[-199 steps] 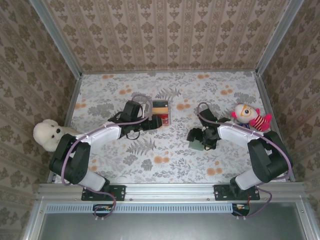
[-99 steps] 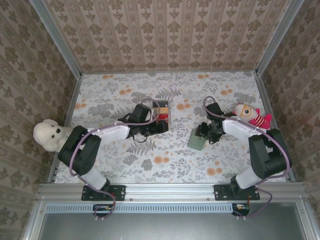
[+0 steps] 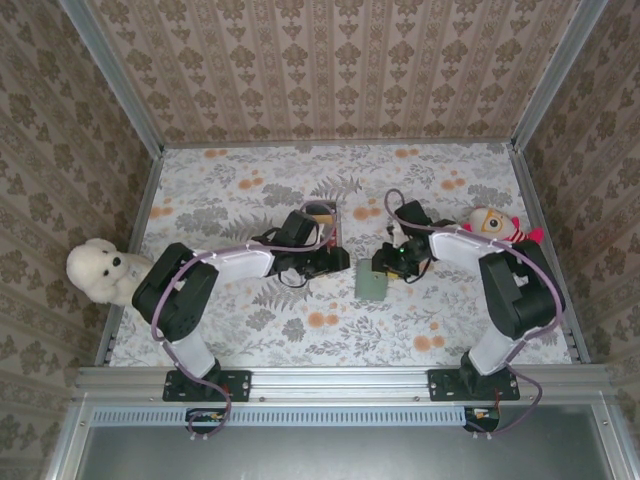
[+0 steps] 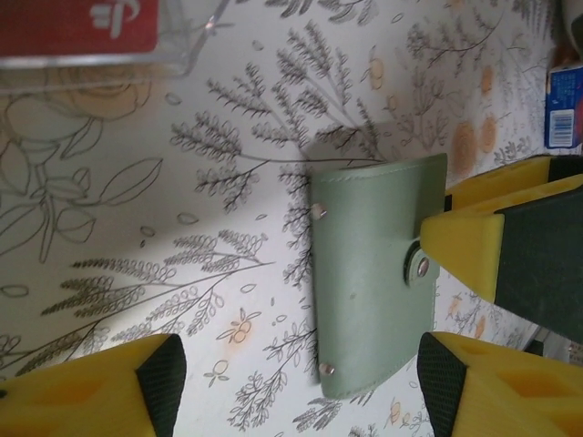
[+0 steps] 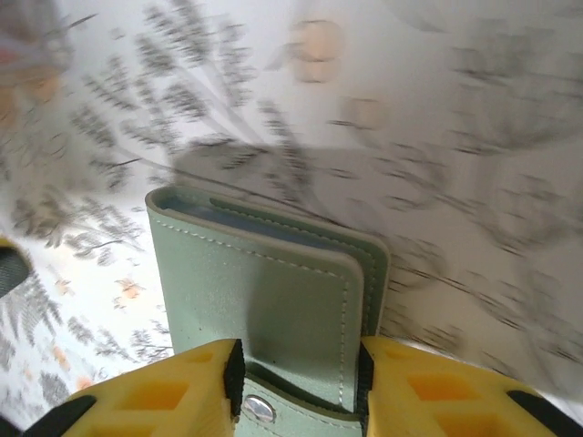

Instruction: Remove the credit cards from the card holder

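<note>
The grey-green card holder [image 3: 370, 284] lies closed on the floral table, its snap tab [image 4: 421, 266] fastened. My right gripper [image 5: 301, 393] is shut on the holder [image 5: 264, 291] at its tab end, one yellow finger [image 5: 182, 391] on each side. A thin blue edge, probably the credit cards [image 5: 196, 202], shows inside the fold. My left gripper [image 4: 301, 391] hangs open just left of the holder [image 4: 373, 282], whose near corner lies between its fingers without touching them. From above, the left gripper [image 3: 335, 262] and right gripper [image 3: 390, 265] face each other across it.
A clear plastic box [image 3: 322, 212] with a red card inside [image 4: 91, 32] sits behind the left arm. A white teddy bear [image 3: 100, 270] rests at the left edge and a red-and-white plush doll [image 3: 495, 225] at the right. Patterned walls enclose the table.
My right gripper closed on the card holder and drew it left toward the centre. My left gripper swung right, away from the clear box, toward the holder, and its jaws narrowed somewhat.
</note>
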`<action>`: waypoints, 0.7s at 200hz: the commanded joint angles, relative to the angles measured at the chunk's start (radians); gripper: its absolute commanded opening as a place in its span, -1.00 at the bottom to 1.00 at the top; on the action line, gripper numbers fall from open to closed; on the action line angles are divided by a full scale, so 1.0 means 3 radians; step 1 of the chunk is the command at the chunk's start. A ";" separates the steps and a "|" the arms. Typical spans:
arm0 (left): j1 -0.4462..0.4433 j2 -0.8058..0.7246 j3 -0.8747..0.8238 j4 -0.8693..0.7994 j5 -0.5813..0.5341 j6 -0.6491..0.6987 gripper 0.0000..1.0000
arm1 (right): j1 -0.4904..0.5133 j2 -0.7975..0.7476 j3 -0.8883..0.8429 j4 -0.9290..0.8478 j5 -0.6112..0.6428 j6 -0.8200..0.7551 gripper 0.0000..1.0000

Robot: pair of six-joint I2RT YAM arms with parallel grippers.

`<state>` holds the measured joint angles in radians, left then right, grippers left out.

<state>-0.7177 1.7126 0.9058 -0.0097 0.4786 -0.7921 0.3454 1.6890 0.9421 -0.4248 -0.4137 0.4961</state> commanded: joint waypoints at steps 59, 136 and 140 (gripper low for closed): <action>-0.0075 -0.0167 -0.0323 -0.0036 -0.0072 -0.0310 0.19 | 0.0295 0.0140 0.0341 -0.0014 -0.0195 -0.0126 -0.06; -0.0113 -0.0117 -0.0335 0.0152 0.0021 -0.0359 -0.14 | 0.0298 -0.0082 0.0027 -0.0047 -0.0035 0.0070 -0.10; -0.0113 -0.0108 -0.0335 0.0166 0.0029 -0.0370 -0.16 | 0.0300 -0.0065 0.0023 -0.0029 -0.0040 0.0082 -0.10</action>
<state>-0.7513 1.6894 0.8127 0.0013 0.4652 -0.8761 0.4358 1.6604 0.9855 -0.4343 -0.4328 0.4850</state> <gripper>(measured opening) 0.437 0.463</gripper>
